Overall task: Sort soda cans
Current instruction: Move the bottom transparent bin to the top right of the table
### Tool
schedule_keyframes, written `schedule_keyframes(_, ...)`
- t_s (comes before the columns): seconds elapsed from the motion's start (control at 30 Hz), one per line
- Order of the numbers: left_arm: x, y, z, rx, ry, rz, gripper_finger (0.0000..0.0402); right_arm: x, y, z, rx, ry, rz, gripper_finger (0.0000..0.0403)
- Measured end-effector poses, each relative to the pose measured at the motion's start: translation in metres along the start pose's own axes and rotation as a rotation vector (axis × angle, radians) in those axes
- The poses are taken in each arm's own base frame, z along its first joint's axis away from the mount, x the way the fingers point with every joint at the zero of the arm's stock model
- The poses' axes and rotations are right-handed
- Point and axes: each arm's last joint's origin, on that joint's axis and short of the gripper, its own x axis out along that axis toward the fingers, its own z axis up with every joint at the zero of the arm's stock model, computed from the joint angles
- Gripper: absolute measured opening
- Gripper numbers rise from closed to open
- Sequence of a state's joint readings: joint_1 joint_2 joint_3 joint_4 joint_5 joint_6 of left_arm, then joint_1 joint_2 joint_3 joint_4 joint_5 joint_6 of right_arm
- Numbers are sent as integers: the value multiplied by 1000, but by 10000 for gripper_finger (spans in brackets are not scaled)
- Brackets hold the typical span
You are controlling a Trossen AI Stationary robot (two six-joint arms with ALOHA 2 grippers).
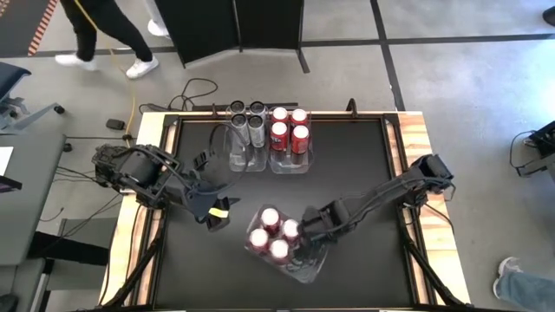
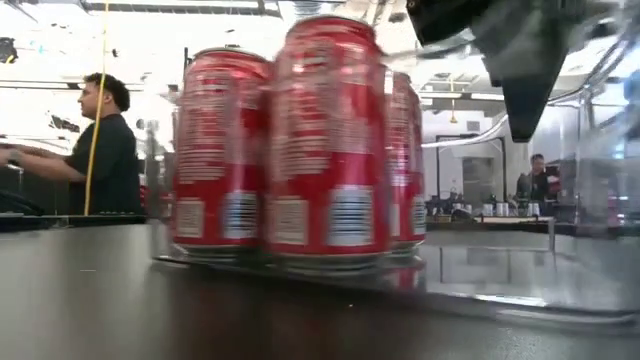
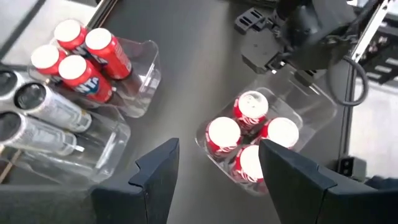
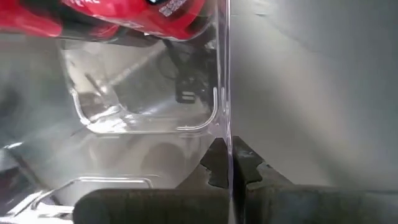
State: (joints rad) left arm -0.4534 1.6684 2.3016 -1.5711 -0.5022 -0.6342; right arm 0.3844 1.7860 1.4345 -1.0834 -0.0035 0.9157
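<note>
A clear plastic bin (image 1: 305, 267) sits near the table's middle front with several red soda cans (image 1: 270, 232) standing upright in it; the low view shows these red cans (image 2: 320, 140) close up. My right gripper (image 1: 305, 232) is shut at this bin's right side. My left gripper (image 1: 217, 212) hovers open to the left of the bin, touching nothing; its wrist view looks between its fingers (image 3: 155, 180) at the cans (image 3: 249, 134). At the far edge, several silver cans (image 1: 247, 121) and several red cans (image 1: 290, 126) stand in two clear bins. My right gripper (image 4: 230, 167) pinches the clear bin's thin side wall (image 4: 229, 140) between its two fingers, one finger inside the bin and one outside. The fingers come from the table's right, pointing almost straight down. The bin rests flat on the table with its cans upright.
Two clear bins (image 1: 260, 160) stand side by side at the far edge. Raised wooden rails (image 1: 416, 139) border the black table. Bare table lies between the near bin and the far bins. People stand in the room beyond (image 2: 100, 150).
</note>
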Motion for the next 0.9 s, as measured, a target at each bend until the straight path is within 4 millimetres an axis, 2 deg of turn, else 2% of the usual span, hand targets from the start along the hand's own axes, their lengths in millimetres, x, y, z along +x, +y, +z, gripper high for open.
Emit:
schedule_keyframes(0.23,0,0,0,116,0,0,215,5,26,-7,143,-64,126,6)
schedule_keyframes(0.4,0,0,0,198,0,1,215,4,32,-11,271,-86,153,14)
schedule_keyframes(0.5,0,0,0,196,0,1,215,4,34,-14,327,-128,139,34)
schedule_keyframes(0.67,0,0,0,140,-13,20,215,3,35,-15,340,-137,142,104)
schedule_keyframes(0.77,-1,-2,-2,109,-26,30,215,3,34,-14,319,-161,126,165)
schedule_keyframes(0.9,4,-7,-7,31,-96,155,215,-1,30,-11,305,-187,108,245)
